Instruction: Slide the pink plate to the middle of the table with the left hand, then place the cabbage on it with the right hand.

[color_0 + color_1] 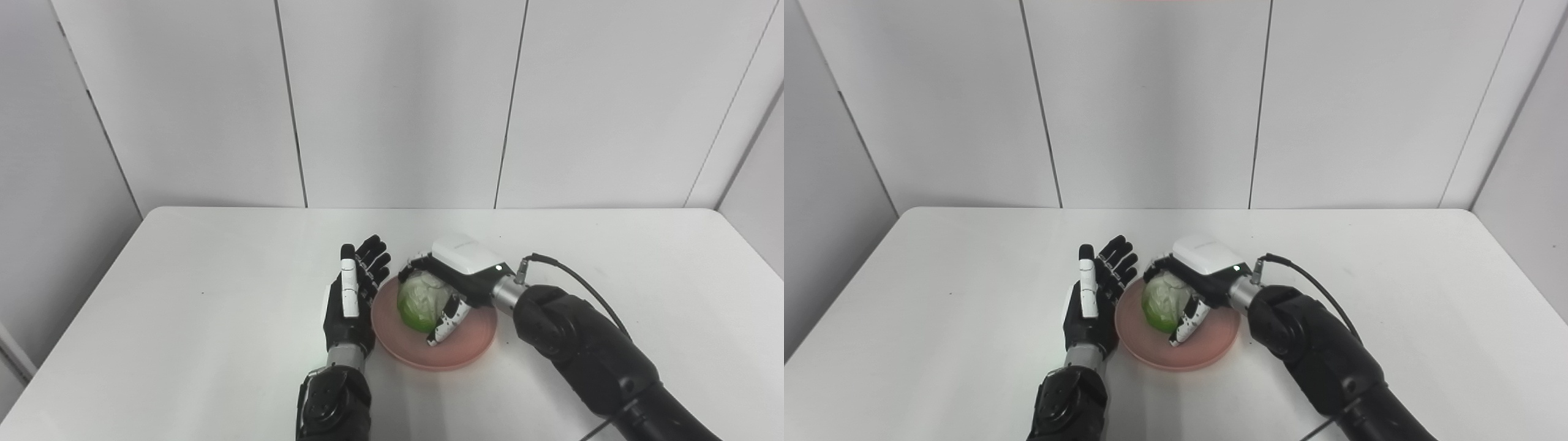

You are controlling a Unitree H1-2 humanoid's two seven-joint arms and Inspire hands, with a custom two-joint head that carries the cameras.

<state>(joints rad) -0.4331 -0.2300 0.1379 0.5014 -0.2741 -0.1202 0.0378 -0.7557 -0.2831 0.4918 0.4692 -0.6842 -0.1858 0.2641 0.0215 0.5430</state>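
White table (pixel 184 343) mid-area: right hand (pixel 456 275) clasps cabbage (pixel 418 303) over pink plate (pixel 459 352), left hand (pixel 352 300) spread alongside

Left hand (pixel 350 300) flat, fingers spread, empty; right hand (pixel 456 275) curled, fingers closed in grasp.

The right robot hand (pixel 456 278) hides part of the cabbage (pixel 418 304).
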